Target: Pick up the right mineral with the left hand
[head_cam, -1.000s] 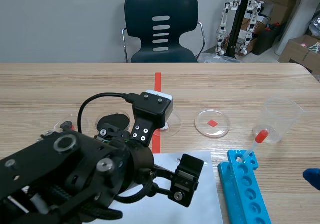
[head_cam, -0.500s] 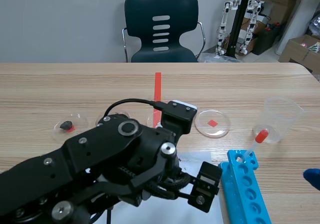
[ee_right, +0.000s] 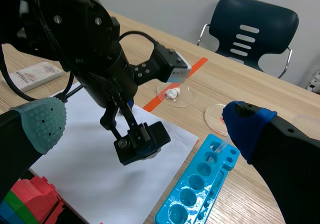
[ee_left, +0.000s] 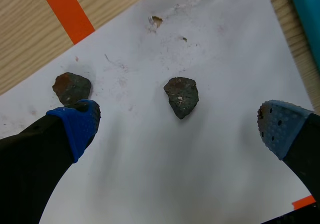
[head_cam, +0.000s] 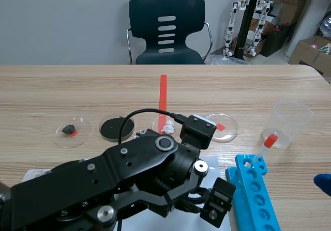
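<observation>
Two minerals lie on a white paper sheet [ee_left: 150, 184]. The dark grey one [ee_left: 181, 96], nearer the blue rack, sits just ahead of the gap between my left gripper's [ee_left: 177, 129] fingers. The brownish one [ee_left: 71, 87] lies outside that gap, right against the tip of one blue pad [ee_left: 75, 126]. This gripper is open, hovering over the sheet and holding nothing. In the scene view the left arm [head_cam: 129, 179] covers both minerals. My right gripper [ee_right: 142, 116] is open and empty, back at the table's right side; only a blue pad [head_cam: 325, 183] shows in the scene view.
A blue tube rack [head_cam: 253, 195] lies right of the paper, with a red-capped dropper [head_cam: 269, 140] and a clear plastic cup [head_cam: 289, 122] behind it. Several petri dishes [head_cam: 72, 129] line the middle of the table. Coloured blocks [ee_right: 27, 204] sit beside the right gripper.
The left arm has swung to the right and lower over the paper, uncovering the petri dishes at the left. The right gripper has not moved.
</observation>
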Motion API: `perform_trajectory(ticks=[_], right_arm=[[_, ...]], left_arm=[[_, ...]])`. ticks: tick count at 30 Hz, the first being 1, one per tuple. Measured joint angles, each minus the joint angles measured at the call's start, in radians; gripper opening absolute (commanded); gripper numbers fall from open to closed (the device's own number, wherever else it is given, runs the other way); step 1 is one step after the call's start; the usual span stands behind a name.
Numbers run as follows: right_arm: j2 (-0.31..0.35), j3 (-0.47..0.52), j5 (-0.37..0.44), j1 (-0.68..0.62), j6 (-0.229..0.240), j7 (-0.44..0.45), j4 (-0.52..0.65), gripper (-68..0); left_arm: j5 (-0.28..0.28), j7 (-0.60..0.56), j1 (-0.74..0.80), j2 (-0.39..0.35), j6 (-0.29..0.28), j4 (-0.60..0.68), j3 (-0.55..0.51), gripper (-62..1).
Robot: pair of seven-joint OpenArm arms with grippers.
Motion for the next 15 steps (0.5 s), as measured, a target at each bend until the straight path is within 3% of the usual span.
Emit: perform_trajectory(ticks=[15], right_arm=[[0.000,0.000,0.000,0.000,0.000,0.000,0.000,0.4]], left_arm=[[0.000,-0.080,-0.005,0.050,-0.007,-0.124,0.000,1.4]])
